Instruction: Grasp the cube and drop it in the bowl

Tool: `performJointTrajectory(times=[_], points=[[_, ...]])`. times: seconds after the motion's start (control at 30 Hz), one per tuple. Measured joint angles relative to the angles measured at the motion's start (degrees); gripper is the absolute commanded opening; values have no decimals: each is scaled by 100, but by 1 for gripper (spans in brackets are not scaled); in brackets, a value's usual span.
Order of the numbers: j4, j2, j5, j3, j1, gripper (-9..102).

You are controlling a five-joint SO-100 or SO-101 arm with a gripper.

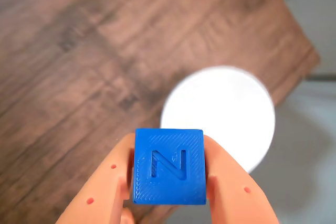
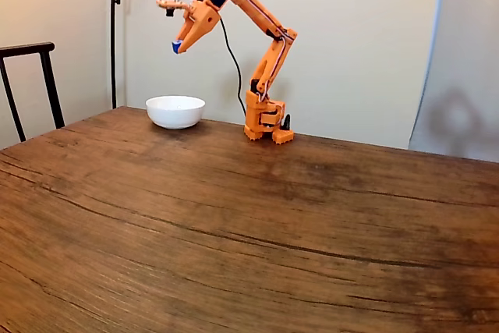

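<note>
1. The cube (image 1: 169,166) is pinched between my two orange fingers (image 1: 107,182), one on each side of it, and it's up in the air, well clear of the table (image 2: 257,224). In the wrist view the face toward the camera has a recessed "N" on it.
2. In the fixed view the cube (image 2: 177,47) is just a small blue speck at the tip of my gripper (image 2: 178,46), so I can't make out much detail on it from there.
3. So my gripper (image 1: 169,182) is clamped on the cube, fingers pressed against its left and right sides.
4. The bowl (image 1: 218,116) is the white round blob just past the cube in the wrist view, pretty blown out and blurry, so I can't really say if anything's in it.
5. In the fixed view the bowl (image 2: 175,111) sits on the table near the far edge, to the left of my base, and the cube hangs high above it, roughly over the bowl.
6. My arm (image 2: 261,44) is folded up high, reaching left from the base.
7. Off to the left in the fixed view there's a dark chair (image 2: 31,83) and a thin black pole (image 2: 114,33) against the wall.
</note>
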Motion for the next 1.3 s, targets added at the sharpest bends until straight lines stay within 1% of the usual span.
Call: performJointTrajectory(times=[0.13,0.47,0.67,0.93,1.0,1.13,1.3], points=[[-220,0,18,738,633,6],[-1907,-9,18,2830,1626,6],[-2689,-9,35,3665,2101,7],[-3656,-9,35,4579,2364,8],[-3885,-9,62,4772,2417,11],[-4140,-9,483,4887,2479,22],[-4140,-9,809,4887,2479,26]])
